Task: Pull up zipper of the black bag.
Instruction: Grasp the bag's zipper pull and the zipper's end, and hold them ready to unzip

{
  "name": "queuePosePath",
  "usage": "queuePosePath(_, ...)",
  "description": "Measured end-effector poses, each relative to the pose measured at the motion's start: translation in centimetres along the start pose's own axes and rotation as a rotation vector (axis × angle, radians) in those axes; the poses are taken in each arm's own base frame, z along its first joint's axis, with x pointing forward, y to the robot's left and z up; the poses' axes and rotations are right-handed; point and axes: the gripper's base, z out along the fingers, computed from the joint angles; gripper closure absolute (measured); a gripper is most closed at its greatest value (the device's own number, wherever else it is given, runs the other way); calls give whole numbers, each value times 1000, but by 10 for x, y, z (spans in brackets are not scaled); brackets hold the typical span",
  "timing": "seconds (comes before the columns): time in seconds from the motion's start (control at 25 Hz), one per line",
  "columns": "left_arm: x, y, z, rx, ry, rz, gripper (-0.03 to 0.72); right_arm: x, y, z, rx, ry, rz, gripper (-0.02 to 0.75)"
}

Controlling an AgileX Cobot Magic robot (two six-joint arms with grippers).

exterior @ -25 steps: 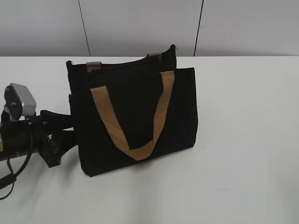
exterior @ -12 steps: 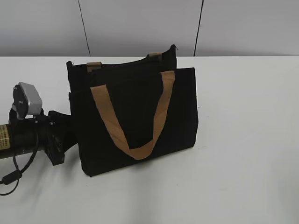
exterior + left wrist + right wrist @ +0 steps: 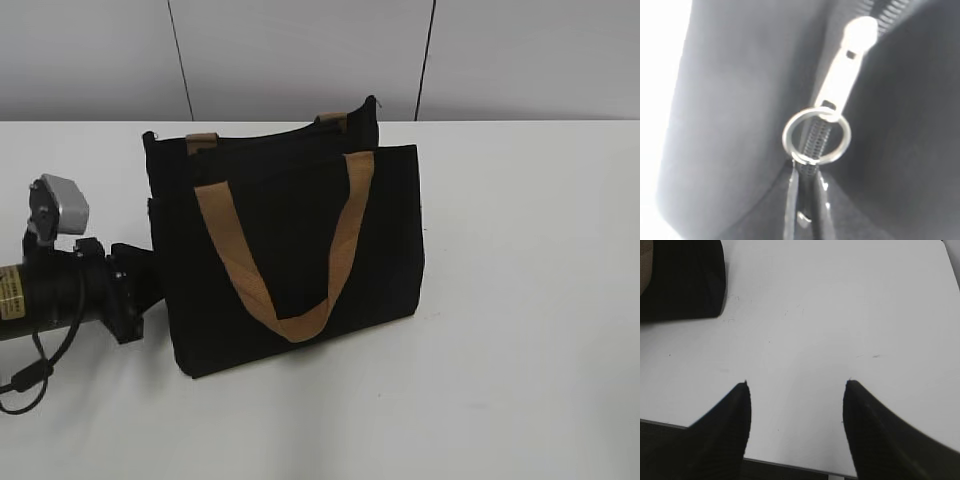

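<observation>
The black bag stands upright on the white table, one tan handle hanging down its front. My left gripper is against the bag's left end, its fingertips hidden there. In the left wrist view the zipper shows a silver pull tab with a metal ring over the black track. My left gripper has its two thin fingers nearly together, pinching the bottom of the ring. My right gripper is open and empty over bare table, and it is out of the exterior view.
The white table extends to the right of the bag and in front of it. A grey wall stands behind. A corner of the bag shows at the top left of the right wrist view, and the table's near edge runs under the right fingers.
My left arm has moved right toward the bag's left end, and its fingers, seen spread apart a second ago, are now hidden against the bag. The bag has not moved.
</observation>
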Motion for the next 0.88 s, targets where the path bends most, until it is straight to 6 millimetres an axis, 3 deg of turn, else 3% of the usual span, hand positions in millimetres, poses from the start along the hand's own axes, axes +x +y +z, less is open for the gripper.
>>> queuePosePath(0.16,-2,2,-1,-26,3,-198,657,0,0,0,0,0,0,282)
queuePosePath(0.28,-13,0,-9,-61,22,-252,658,0,0,0,0,0,0,282)
queuePosePath(0.88,-124,-19,-79,-307,-86,-26,659,0,0,0,0,0,0,282)
